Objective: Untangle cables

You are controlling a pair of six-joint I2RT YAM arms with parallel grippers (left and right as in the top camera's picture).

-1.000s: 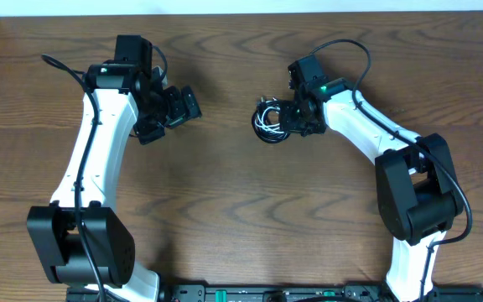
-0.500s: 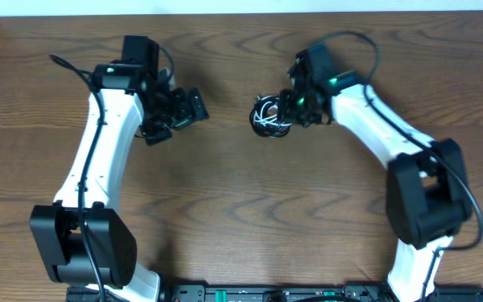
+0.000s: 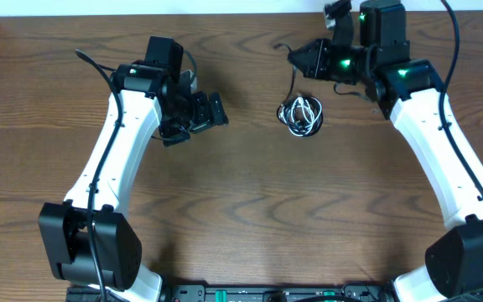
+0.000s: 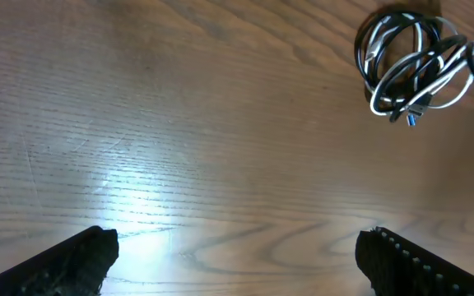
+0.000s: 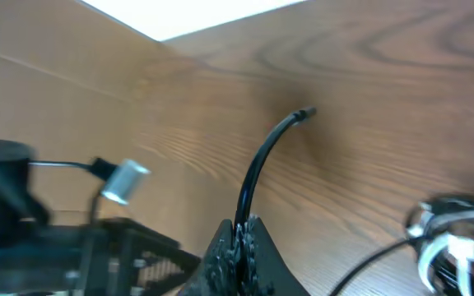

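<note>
The cables form one small bundle [image 3: 302,116] of black and white loops on the wooden table, right of centre, and the same bundle [image 4: 418,70] shows in the left wrist view at top right. My right gripper [image 3: 298,59] is beyond the bundle, shut on a black cable [image 5: 257,168] whose short free end [image 5: 303,113] sticks up past the fingers. This cable runs back down to the bundle [image 5: 455,234]. The bundle rests on the table. My left gripper [image 3: 205,113] stands open to the left of the bundle, with only bare wood between its fingers [image 4: 97,251].
The table's far edge [image 3: 225,7] meets a white surface just behind the right gripper. The left arm [image 5: 48,238] with a silver plug [image 5: 126,182] shows at the left of the right wrist view. Thick black robot cables loop over both arms.
The right gripper has shut on a black cable and risen, drawing the bundle to the right. The left arm has shifted a little right, still open.
</note>
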